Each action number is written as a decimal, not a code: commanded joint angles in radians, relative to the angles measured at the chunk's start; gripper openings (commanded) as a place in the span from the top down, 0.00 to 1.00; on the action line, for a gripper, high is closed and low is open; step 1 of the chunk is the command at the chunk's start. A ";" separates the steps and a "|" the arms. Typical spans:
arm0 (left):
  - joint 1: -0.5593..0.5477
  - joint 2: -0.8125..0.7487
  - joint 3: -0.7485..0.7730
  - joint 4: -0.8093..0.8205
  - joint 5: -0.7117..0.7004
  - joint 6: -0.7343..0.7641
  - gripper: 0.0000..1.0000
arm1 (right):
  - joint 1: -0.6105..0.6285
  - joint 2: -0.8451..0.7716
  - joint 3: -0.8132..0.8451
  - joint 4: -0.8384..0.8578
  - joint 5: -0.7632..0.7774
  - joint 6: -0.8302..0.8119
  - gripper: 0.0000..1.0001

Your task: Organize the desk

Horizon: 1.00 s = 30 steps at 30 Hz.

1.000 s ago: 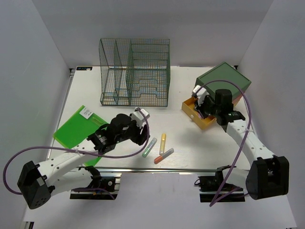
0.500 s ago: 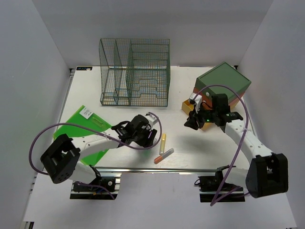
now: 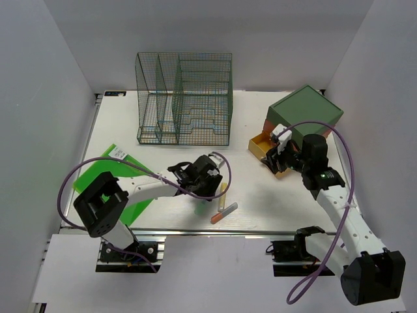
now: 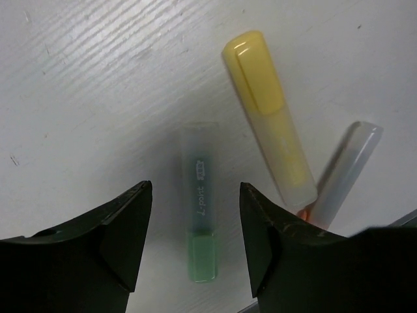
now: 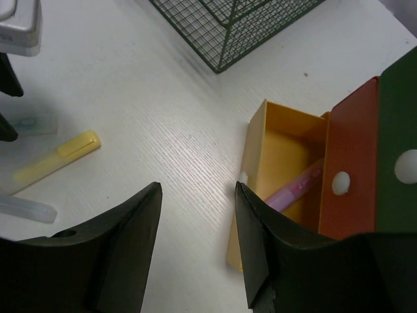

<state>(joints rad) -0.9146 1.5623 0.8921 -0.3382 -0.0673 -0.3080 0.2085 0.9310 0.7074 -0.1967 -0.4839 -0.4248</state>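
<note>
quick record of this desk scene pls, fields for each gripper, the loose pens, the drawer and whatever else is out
left gripper: open, a finger on each side of the green highlighter, not closed on it
right gripper: open, empty, over the desk beside the yellow drawer
loose pens: green highlighter, yellow highlighter, orange-tipped highlighter, close together near the front edge
drawer: pulled out, pink pen inside
back: green wire rack
left side: green folder, lying flat

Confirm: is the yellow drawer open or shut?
Open. The yellow drawer stands pulled out from the green-topped box, its inside exposed with a pink pen lying in it.
</note>
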 commanded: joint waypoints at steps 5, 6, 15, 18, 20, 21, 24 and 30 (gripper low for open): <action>-0.030 0.041 0.041 -0.064 -0.054 -0.037 0.39 | -0.009 -0.029 -0.020 0.071 0.071 0.000 0.45; -0.030 0.041 0.038 -0.064 -0.054 -0.040 0.39 | -0.011 -0.031 -0.025 0.072 0.076 -0.008 0.45; -0.073 0.122 0.076 -0.107 -0.115 -0.071 0.57 | -0.012 -0.049 -0.045 0.100 0.120 -0.017 0.46; -0.073 0.130 0.093 -0.122 -0.138 -0.075 0.69 | -0.015 -0.055 -0.046 0.105 0.126 -0.017 0.46; -0.082 0.116 0.106 -0.146 -0.169 -0.079 0.79 | -0.014 -0.064 -0.049 0.111 0.133 -0.011 0.46; -0.082 0.105 0.107 -0.147 -0.180 -0.082 0.82 | -0.017 -0.069 -0.051 0.115 0.137 -0.011 0.46; -0.070 0.047 0.131 -0.168 -0.204 -0.085 0.89 | -0.021 -0.089 -0.060 0.147 0.172 0.018 0.39; -0.059 -0.065 0.248 -0.127 -0.149 -0.069 0.97 | -0.035 -0.162 -0.089 0.226 0.242 0.086 0.11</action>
<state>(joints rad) -0.9810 1.6066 1.0519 -0.5224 -0.2264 -0.3820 0.1806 0.7990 0.6292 -0.0689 -0.2829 -0.3809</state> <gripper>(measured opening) 0.369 0.886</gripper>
